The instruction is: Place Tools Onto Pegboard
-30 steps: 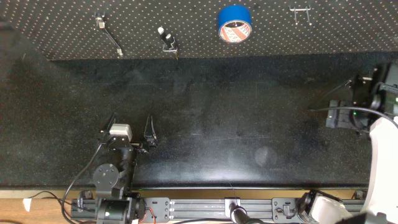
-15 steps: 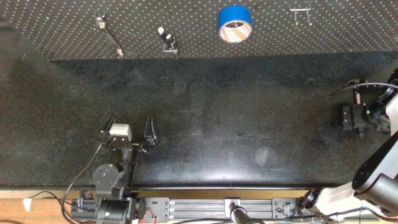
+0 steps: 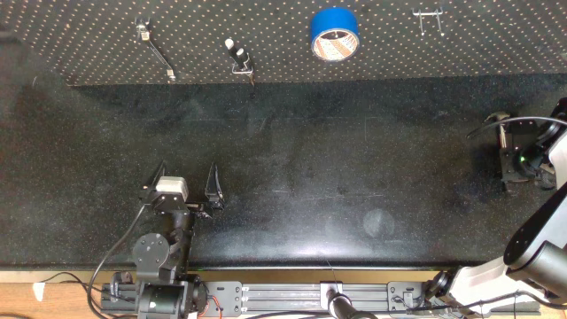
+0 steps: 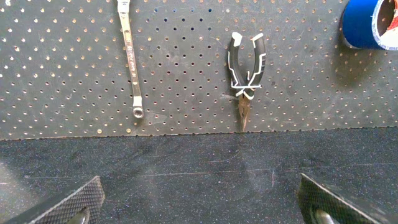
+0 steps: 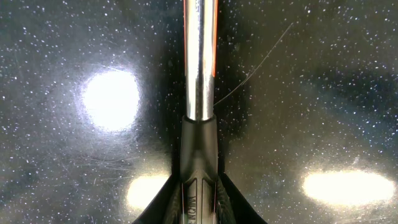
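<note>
Right hand (image 5: 199, 213) is pressed in around the black handle of a chrome-shafted tool (image 5: 199, 62), its fingers closing on it from both sides. In the top view this hand (image 3: 514, 161) sits low over the black speckled table (image 3: 310, 159) near its right edge, with the tool's shaft pointing toward the black perforated pegboard (image 3: 89, 35) but well apart from it. I cannot tell whether the tool touches the table.

Left hand (image 4: 199, 205) is spread wide and holds nothing, near the front of the table on the left side.

On the pegboard hang a slim silver wrench (image 4: 130, 56), black-and-white-handled long-nose pliers (image 4: 245, 68), a blue roll of tape (image 4: 367, 25) and a bare metal hook (image 3: 430, 19).
</note>
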{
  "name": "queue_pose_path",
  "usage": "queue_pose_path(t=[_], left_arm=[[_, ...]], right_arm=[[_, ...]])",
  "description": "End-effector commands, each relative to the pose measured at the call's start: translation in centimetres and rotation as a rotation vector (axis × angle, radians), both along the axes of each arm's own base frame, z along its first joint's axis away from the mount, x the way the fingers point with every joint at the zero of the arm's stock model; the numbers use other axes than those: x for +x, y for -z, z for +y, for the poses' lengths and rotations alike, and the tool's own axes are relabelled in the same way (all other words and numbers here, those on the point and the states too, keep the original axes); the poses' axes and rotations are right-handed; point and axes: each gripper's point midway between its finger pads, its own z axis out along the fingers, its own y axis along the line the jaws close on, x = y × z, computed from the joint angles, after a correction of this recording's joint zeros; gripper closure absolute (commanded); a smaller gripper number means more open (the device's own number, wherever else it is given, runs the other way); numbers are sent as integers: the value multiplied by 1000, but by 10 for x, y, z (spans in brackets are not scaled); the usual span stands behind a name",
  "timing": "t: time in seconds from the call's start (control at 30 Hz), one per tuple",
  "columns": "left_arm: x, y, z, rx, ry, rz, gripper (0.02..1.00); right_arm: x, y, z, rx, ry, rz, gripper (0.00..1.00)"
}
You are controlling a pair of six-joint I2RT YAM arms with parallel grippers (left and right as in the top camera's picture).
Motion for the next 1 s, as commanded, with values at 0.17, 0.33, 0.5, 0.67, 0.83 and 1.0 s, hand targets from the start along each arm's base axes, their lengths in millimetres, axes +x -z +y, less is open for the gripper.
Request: queue_pose_path(t=[0.17,0.33,0.5,0.67,0.83,1.0], left_arm=[[0,1,-2,9,8,0,23],[0,1,-1,9,8,0,23],[0,1,-2,9,8,1,23],[0,1,-1,9,8,0,23],[0,1,-1,9,8,1,23],[0,1,-1,9,8,0,23]], right_arm=[[50,-185,60,-20,135,-660,925],[82,-271,185,136,-118,-992,923],[125,-185,194,183,-124,-766,925],[132,-163,208,187,-182,-714,925],[101,-139,196,118,-148,-692,3],[46,-103,202,121,-182,-1071,1]])
